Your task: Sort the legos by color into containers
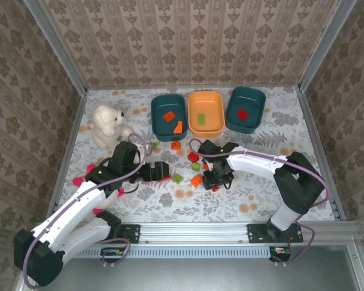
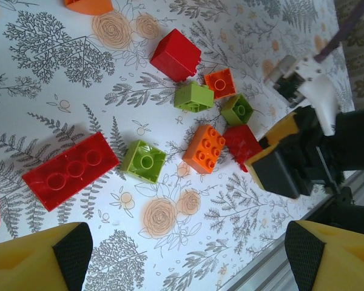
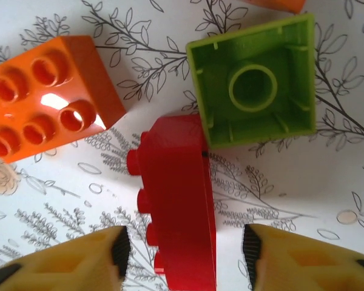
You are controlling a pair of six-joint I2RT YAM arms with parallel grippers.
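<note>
Three containers stand at the back: a teal bin [image 1: 159, 106] with two orange legos, an orange bin [image 1: 195, 100] with a green one, and a teal bin [image 1: 259, 103] with a red one. Loose legos lie mid-table: a long red brick [image 2: 70, 170], green bricks [image 2: 144, 160] [image 2: 194, 97], and an orange brick [image 2: 205, 148]. My left gripper [image 2: 188, 254] [image 1: 159, 171] hangs open over the long red brick, nothing between its fingers. My right gripper [image 3: 185, 245] [image 1: 217, 179] straddles a red brick [image 3: 179, 194] lying on its side, with a gap at each pad. An orange brick [image 3: 42, 103] and an upturned green brick [image 3: 255, 82] lie just beyond it.
A white plush bear [image 1: 108, 124] sits at the back left beside the left teal bin. The metal rail [image 1: 194, 231] runs along the near edge. In the left wrist view the right gripper's dark body [image 2: 285, 167] stands right next to the brick cluster.
</note>
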